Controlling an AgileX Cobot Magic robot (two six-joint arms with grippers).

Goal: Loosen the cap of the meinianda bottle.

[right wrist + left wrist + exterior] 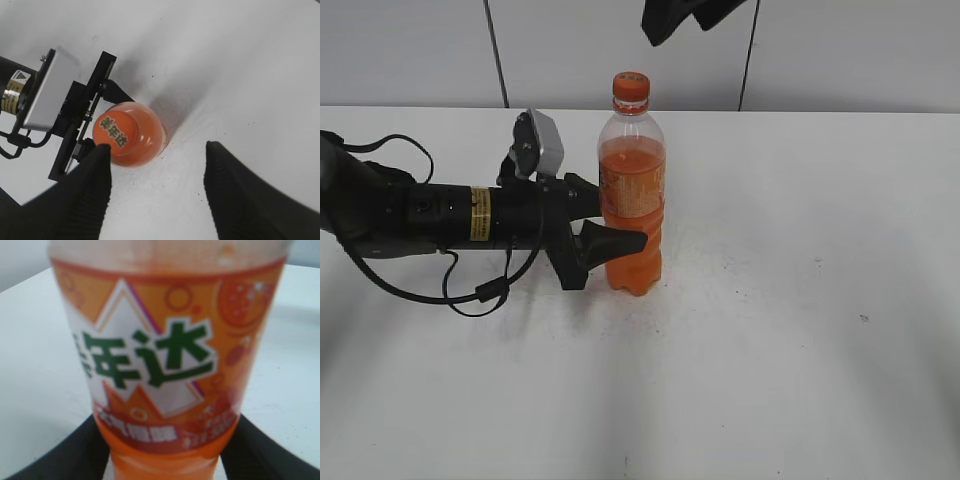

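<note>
The meinianda bottle (633, 205) stands upright on the white counter (800, 340), nearer the far edge than the near edge and roughly midway between the left and right edges. Its orange cap (631, 88) sits on the neck, with nothing touching it.

The left gripper (610, 222) reaches in from the left edge, lying low and level over the counter, and clasps the bottle around its lower body, at the bottom of the label band. One finger (608, 243) shows in front of the bottle and the other passes behind it. In the left wrist view the two dark fingers (82, 455) press against either side of the bottle just under the label, so this gripper is clenched on the bottle.

The right gripper (157, 187) hangs above, seen in the exterior view only as a dark shape (685, 18) at the top of the frame, well clear of the cap. From the right wrist view its two ribbed fingers (235, 195) are spread wide apart, holding nothing, and it looks down on the cap (114, 131), which lies off toward the left finger rather than between the two.
</note>
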